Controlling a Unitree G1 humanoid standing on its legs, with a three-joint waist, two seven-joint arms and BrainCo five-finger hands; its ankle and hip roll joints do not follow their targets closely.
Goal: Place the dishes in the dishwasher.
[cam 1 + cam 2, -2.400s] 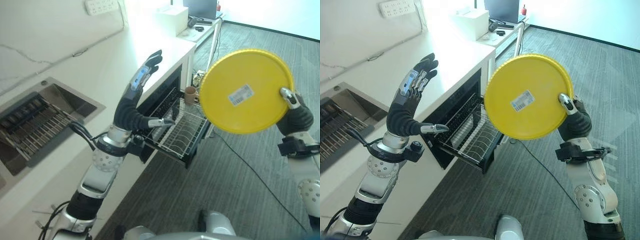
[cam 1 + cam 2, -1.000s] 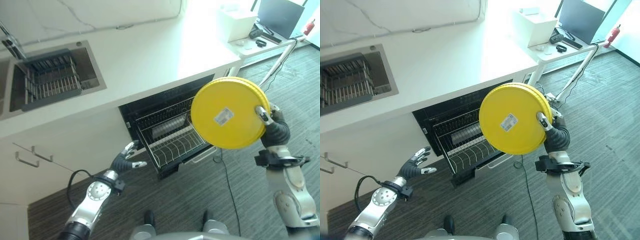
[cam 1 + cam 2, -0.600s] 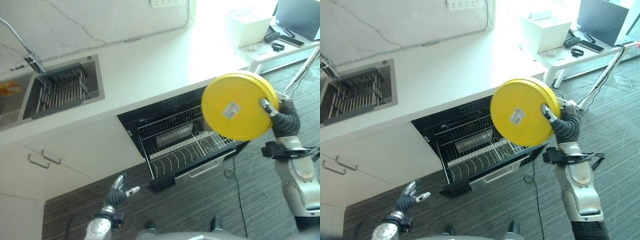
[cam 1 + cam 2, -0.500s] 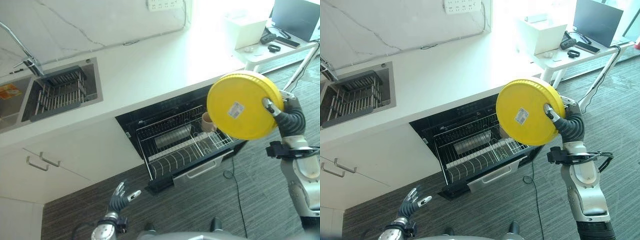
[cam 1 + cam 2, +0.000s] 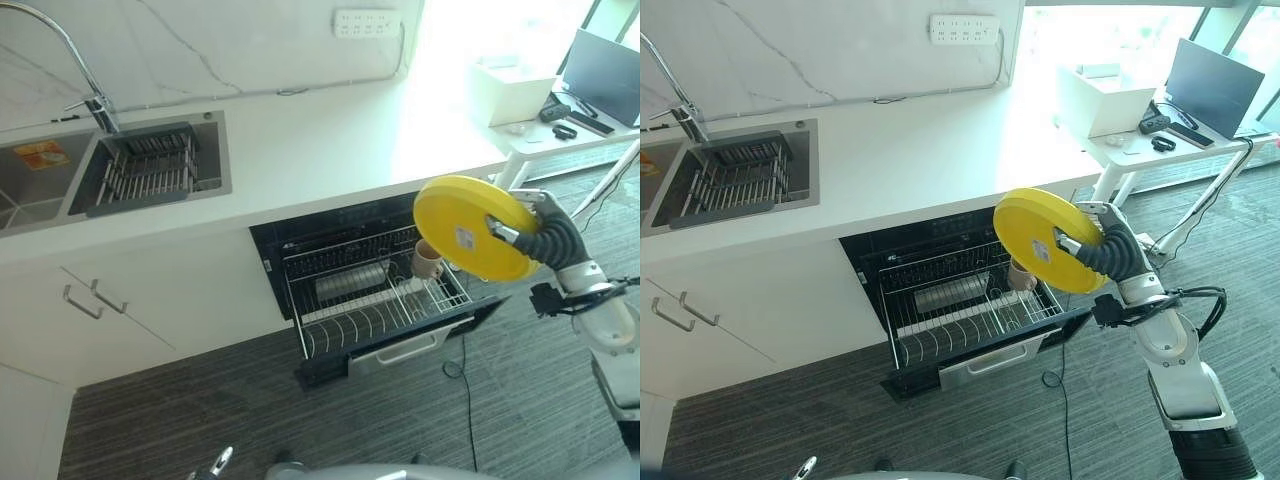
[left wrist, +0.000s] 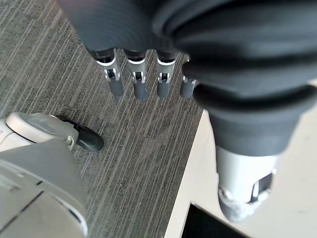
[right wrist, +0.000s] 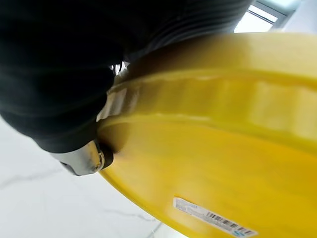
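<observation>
One long white countertop [image 5: 330, 140] runs across the scene beneath a pale marbled wall, with a steel sink [image 5: 60, 190] sunk into it at the robot's left; a dark slatted drain rack [image 5: 150, 170] sits in the nearer basin and a curved chrome tap [image 5: 85, 85] rises behind it. Under the counter, beside white cabinet doors [image 5: 120, 300] with slim metal handles, the black dishwasher [image 5: 940, 250] stands open, its wire lower rack [image 5: 970, 310] pulled out over the grey striped carpet [image 5: 200, 400]. A tan ceramic mug [image 5: 427, 259] stands in the rack's right rear part. Off to the right, a white side table [image 5: 1140, 140] carries a white box [image 5: 1095, 100], a dark laptop [image 5: 1205, 85] and a few small dark items. The round yellow plastic plate [image 5: 470, 228], a barcode sticker on its underside, is held in the air tilted above the right end of the pulled-out rack, clear of the wires. The right hand [image 5: 535, 225] grasps it at the rim, thumb curled onto the underside and fingers behind the top face. The left hand [image 6: 148, 74] hangs low over the carpet near a white cabinet edge, fingers straight and relaxed, grasping nothing.
</observation>
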